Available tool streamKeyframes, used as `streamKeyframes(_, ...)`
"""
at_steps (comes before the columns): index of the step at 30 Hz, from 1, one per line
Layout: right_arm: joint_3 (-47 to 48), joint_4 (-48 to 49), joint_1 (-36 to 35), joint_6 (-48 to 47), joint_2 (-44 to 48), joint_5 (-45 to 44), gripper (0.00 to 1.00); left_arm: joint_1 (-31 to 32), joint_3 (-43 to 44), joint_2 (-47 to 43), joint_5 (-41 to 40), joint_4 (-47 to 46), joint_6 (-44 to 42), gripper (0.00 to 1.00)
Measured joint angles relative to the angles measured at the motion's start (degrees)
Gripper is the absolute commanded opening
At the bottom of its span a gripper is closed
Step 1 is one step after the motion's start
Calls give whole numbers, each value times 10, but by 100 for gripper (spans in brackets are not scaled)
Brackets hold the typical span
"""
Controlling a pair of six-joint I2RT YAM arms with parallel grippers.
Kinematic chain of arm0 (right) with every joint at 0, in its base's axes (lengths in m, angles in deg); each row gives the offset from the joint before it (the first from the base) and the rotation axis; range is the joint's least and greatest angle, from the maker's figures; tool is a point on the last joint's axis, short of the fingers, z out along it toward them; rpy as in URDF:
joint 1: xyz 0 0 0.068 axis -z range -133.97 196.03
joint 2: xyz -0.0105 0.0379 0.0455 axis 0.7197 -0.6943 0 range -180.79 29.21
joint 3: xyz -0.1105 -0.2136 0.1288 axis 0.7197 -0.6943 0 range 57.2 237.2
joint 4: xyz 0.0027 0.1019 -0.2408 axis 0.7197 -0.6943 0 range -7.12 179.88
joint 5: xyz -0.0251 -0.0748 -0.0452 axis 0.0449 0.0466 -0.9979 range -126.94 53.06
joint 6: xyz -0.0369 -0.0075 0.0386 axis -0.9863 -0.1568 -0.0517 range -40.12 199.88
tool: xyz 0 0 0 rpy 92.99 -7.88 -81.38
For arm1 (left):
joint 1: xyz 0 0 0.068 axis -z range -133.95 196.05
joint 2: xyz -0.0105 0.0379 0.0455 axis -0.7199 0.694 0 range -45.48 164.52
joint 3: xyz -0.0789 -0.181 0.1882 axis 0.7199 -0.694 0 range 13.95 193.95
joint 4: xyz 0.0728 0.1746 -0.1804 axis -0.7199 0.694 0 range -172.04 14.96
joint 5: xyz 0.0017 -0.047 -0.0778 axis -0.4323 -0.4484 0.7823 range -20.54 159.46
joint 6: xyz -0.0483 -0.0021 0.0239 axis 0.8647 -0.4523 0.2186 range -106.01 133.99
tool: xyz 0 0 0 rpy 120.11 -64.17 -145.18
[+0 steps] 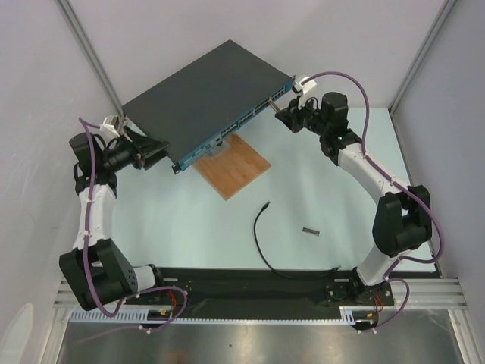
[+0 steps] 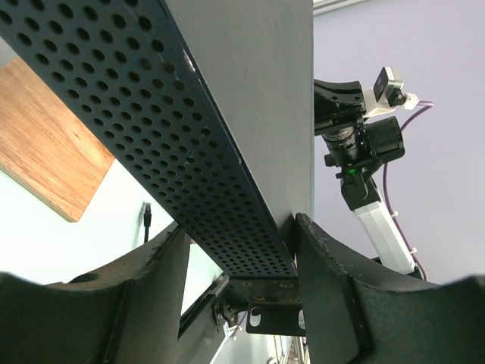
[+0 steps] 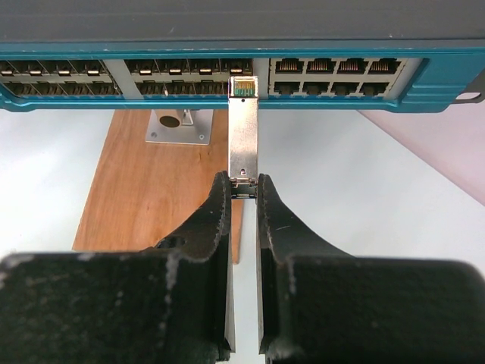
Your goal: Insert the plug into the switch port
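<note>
The switch (image 1: 204, 91) is a wide dark-grey box with a teal front strip (image 3: 68, 98) and a row of ports (image 3: 189, 67). My left gripper (image 1: 155, 152) is shut on its left end (image 2: 227, 189), one finger (image 2: 326, 288) on the top face. My right gripper (image 3: 244, 182) is shut on the plug, a short grey metal piece (image 3: 243, 129), whose tip touches the port row by a port (image 3: 241, 76). In the top view, that gripper (image 1: 286, 115) is at the strip's right part. A thin black cable lies loose on the table; it also shows in the left wrist view (image 2: 148, 214).
A brown wooden board (image 1: 235, 167) lies under the switch's front edge, with a grey metal bracket (image 3: 178, 125) on it. A second short grey piece (image 1: 311, 229) lies on the table right of the cable. White walls and frame posts surround the table.
</note>
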Motion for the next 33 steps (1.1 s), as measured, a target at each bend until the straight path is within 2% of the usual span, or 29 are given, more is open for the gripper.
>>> streamKeyframes(33,-40,57,-7,-23,-1,-16,0,0,7,8,9,8,-4,0)
